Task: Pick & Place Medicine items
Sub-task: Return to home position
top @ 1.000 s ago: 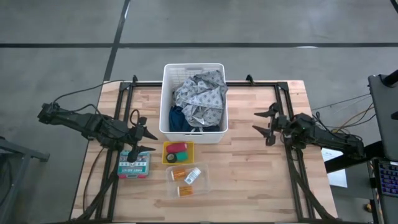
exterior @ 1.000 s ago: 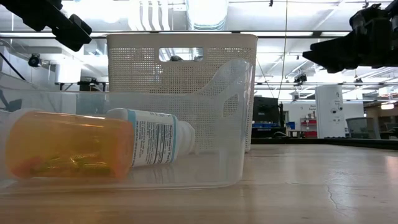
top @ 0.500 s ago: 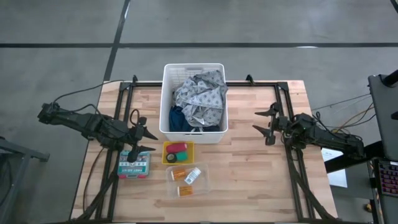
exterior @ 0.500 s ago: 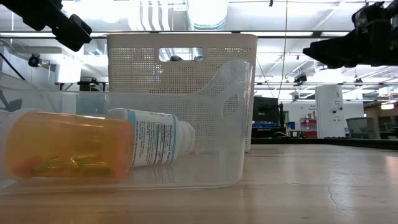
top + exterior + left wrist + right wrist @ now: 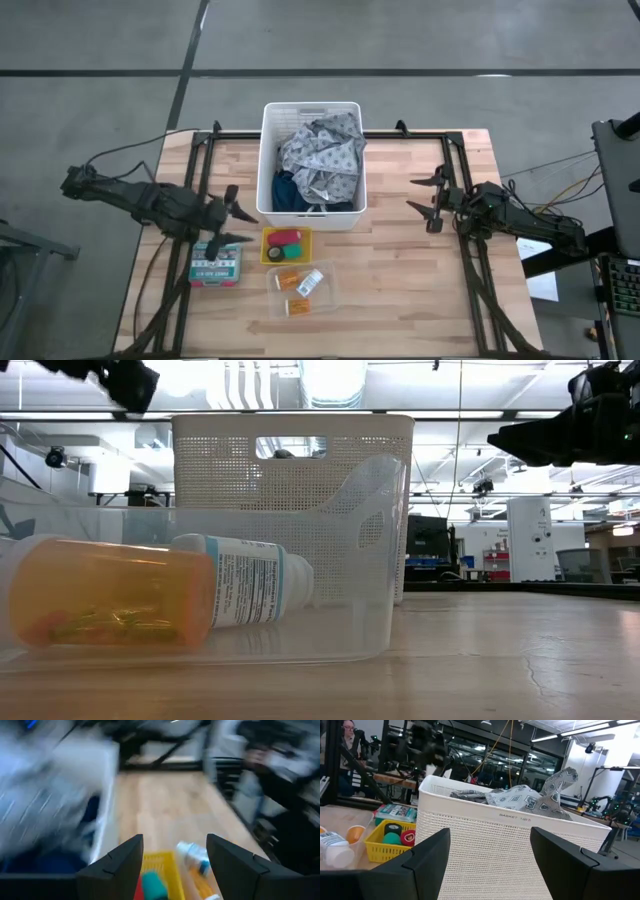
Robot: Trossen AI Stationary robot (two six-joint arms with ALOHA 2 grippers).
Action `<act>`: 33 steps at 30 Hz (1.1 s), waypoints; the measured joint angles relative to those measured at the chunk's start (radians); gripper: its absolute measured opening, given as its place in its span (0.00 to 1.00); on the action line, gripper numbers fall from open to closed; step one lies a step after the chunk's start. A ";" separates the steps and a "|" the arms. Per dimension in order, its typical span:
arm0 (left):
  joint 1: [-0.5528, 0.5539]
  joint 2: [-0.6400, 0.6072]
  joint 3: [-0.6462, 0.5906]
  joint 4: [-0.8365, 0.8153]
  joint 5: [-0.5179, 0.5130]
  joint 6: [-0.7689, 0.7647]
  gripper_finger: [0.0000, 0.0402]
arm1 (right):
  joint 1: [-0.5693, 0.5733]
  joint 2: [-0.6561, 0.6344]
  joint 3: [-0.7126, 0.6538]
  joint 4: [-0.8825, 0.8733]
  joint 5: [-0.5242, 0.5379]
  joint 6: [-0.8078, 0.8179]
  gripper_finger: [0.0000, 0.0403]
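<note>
The left claw point(image 5: 236, 217) hangs over the left side of the surface point(image 5: 400, 280), its fingers wide apart and empty. The right claw point(image 5: 428, 199) is spread apart too, over the right side. Between them, a clear bin point(image 5: 328, 292) holds two orange pill bottles point(image 5: 288, 279) and a white bottle point(image 5: 310, 283). Just behind it, a yellow tray point(image 5: 266, 234) holds a pink-red cylinder point(image 5: 287, 238) and a dark green roll point(image 5: 276, 254).

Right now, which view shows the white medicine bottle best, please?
The low view: the white medicine bottle lies on its side in the clear bin, label facing us. The high view shows it small; both wrist views only glimpse it.
</note>
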State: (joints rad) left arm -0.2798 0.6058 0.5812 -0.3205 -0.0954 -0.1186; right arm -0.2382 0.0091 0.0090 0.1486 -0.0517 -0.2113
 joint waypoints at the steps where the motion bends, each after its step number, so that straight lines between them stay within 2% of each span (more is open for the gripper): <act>1: 0.000 0.000 0.000 0.027 0.056 0.081 0.56 | 0.000 0.000 0.000 0.000 0.000 0.001 0.67; 3: 0.000 0.000 -0.010 0.082 0.249 0.262 0.56 | 0.000 0.000 0.000 0.000 0.000 0.002 0.67; 5: 0.000 -0.002 -0.030 0.092 0.445 0.373 0.56 | 0.000 0.000 0.000 0.000 0.000 0.011 0.67; 7: 0.000 -0.002 -0.059 0.093 0.514 0.392 0.56 | 0.000 0.000 0.000 0.000 0.000 0.019 0.67; 8: 0.000 -0.003 -0.078 0.096 0.493 0.385 0.56 | 0.000 0.001 0.000 0.000 0.000 0.020 0.67; 13: 0.002 -0.036 -0.164 0.162 0.161 0.291 0.56 | 0.000 0.000 0.000 -0.001 0.000 0.021 0.67; 15: 0.002 -0.065 -0.185 0.172 0.109 0.282 0.56 | 0.000 0.000 0.000 -0.001 0.000 0.021 0.67; 21: 0.002 -0.245 -0.268 0.182 0.095 0.270 0.56 | 0.000 0.001 0.000 -0.001 0.000 0.017 0.67; 27: 0.002 -0.454 -0.395 0.268 0.095 0.279 0.56 | 0.000 0.001 0.000 -0.002 0.000 0.020 0.67; 33: 0.002 -0.603 -0.467 0.246 0.096 0.347 0.56 | 0.000 0.001 0.000 -0.002 0.000 0.012 0.67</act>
State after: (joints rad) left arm -0.2775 0.0032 0.1146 -0.0745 0.0003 0.2281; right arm -0.2379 0.0101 0.0093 0.1467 -0.0513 -0.1995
